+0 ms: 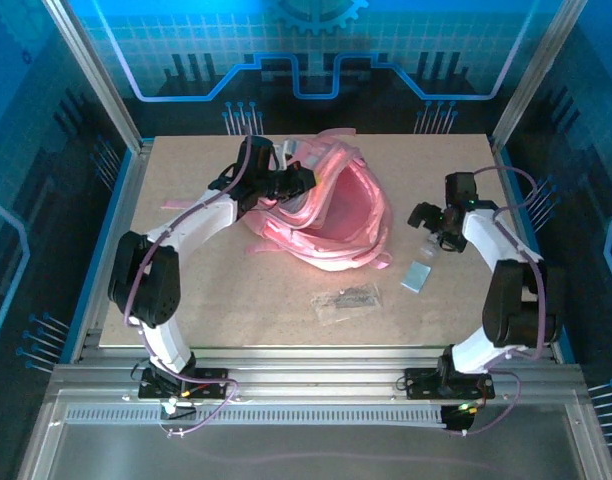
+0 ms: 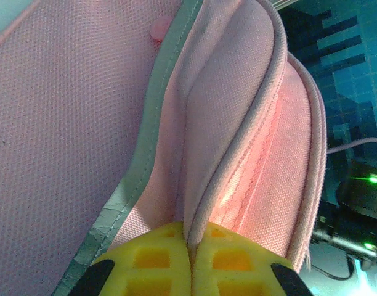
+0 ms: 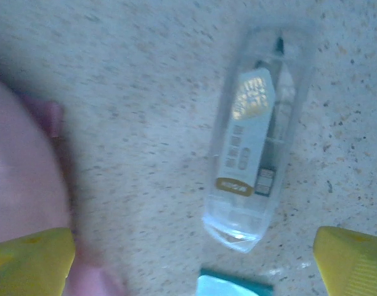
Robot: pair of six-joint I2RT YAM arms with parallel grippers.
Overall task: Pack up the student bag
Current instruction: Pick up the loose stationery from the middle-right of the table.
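Tabletop [image 1: 236, 290] | student bag [image 1: 331, 220] seam nipped, seemingly, in left pincer [image 2: 190, 235]

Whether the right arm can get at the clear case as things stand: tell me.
Probably yes. The right gripper hangs open right above the clear case, which lies flat on bare table, apart from the bag.

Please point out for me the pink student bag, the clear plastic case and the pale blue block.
pink student bag [image 1: 338, 213]: top view, its open inside.
clear plastic case [image 3: 247, 142]: right wrist view, its printed label.
pale blue block [image 1: 418, 275]: top view, its flat top face.
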